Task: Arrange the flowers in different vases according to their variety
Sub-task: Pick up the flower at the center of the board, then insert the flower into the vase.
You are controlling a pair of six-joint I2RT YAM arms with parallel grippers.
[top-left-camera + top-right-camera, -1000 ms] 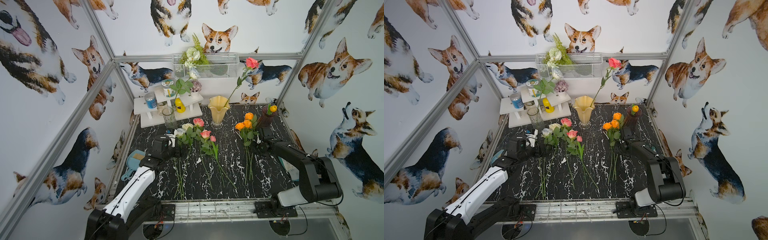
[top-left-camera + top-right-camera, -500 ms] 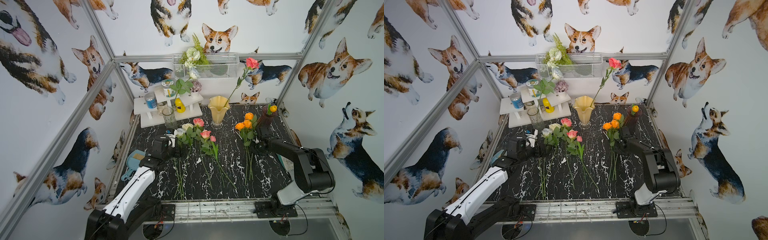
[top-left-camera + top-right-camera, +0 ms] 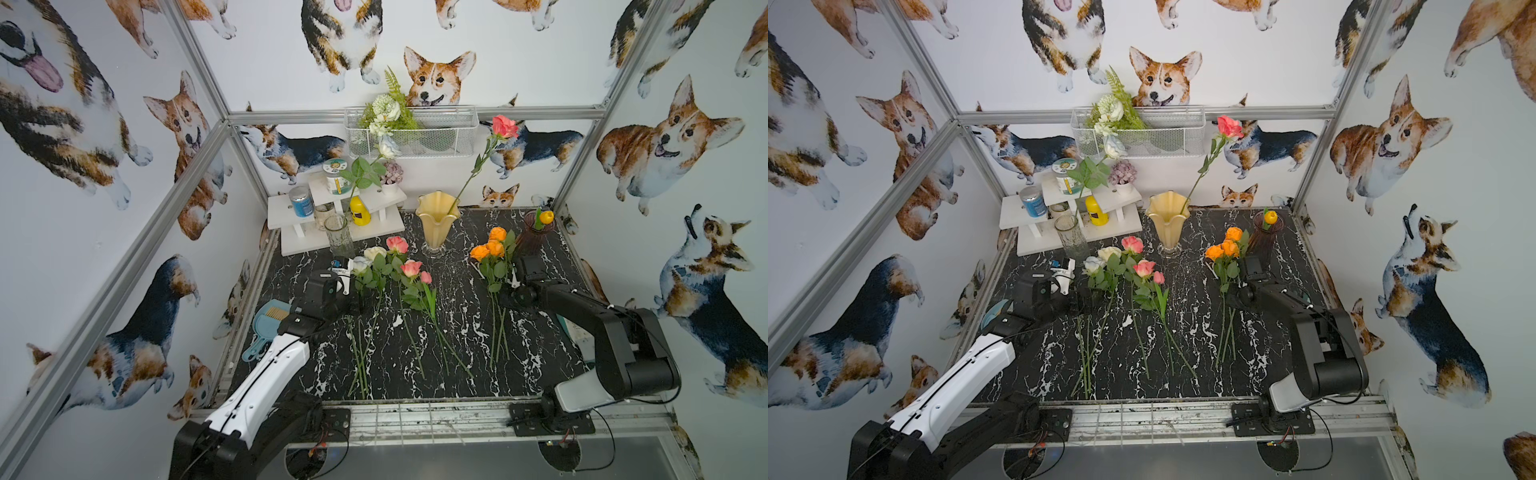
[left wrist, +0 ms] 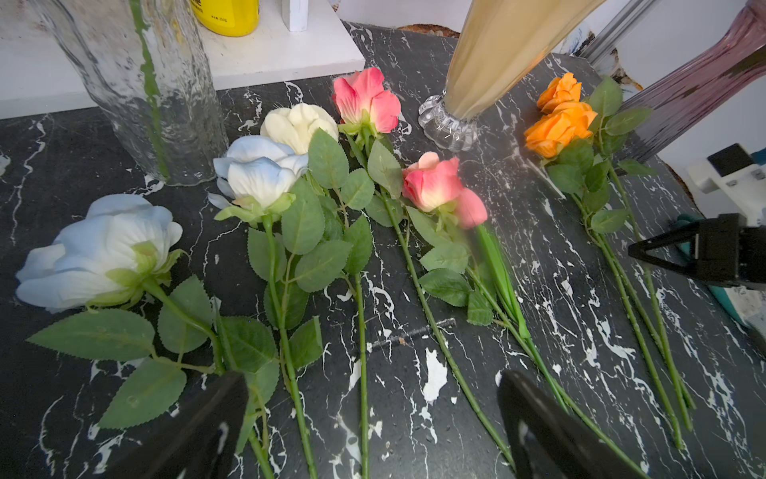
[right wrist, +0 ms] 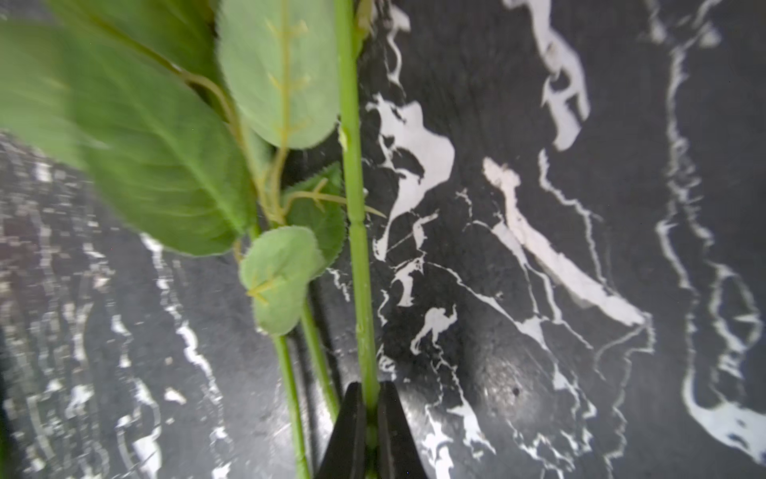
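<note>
My right gripper point(image 5: 370, 390), pinched shut on one orange rose stem point(image 5: 358, 249); neighbouring stems point(image 5: 291, 394) lie just beside, so tangled leaves may drag them up

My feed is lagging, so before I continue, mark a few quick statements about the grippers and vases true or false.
1. The right gripper is shut on a green stem. True.
2. The left gripper is shut on a flower. False: it is open, holding nothing.
3. The cream vase is empty. False: it holds a pink rose.
4. The purple vase holds a yellow bud. True.
</note>
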